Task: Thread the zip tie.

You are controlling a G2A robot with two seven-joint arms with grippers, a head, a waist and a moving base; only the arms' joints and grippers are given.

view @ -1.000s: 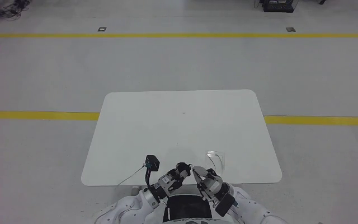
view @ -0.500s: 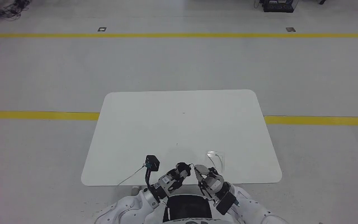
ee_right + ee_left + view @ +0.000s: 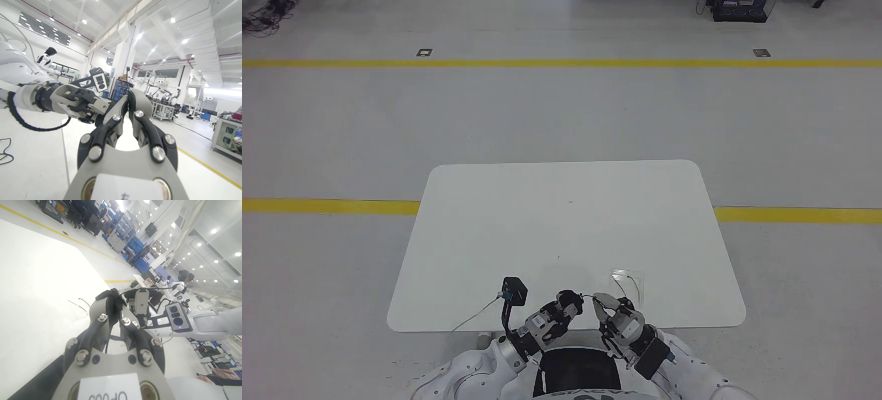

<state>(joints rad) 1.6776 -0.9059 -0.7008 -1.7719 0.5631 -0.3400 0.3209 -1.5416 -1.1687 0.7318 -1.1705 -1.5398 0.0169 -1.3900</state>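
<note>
1. Right wrist view: the right tool point(image 3: 128, 100) is being held pinched shut on the black zip tie point(image 3: 128, 69). The tie's end is being presented upright above the fingertips.
2. Left wrist view: the left tool point(image 3: 113, 299) is being held narrow, apparently clamped on another part of the same tie, above the near edge of the bench point(image 3: 37, 275). Loose ties point(image 3: 84, 303) are being seen lying on the bench just beyond it.
3. Top view: the tools are being held tip to tip. For threading, the tail is probably best being lined up squarely with the head's slot and fed slowly, with the head being steadied. Being counted: two tools, one held tie, two loose ties, one bench.
</note>
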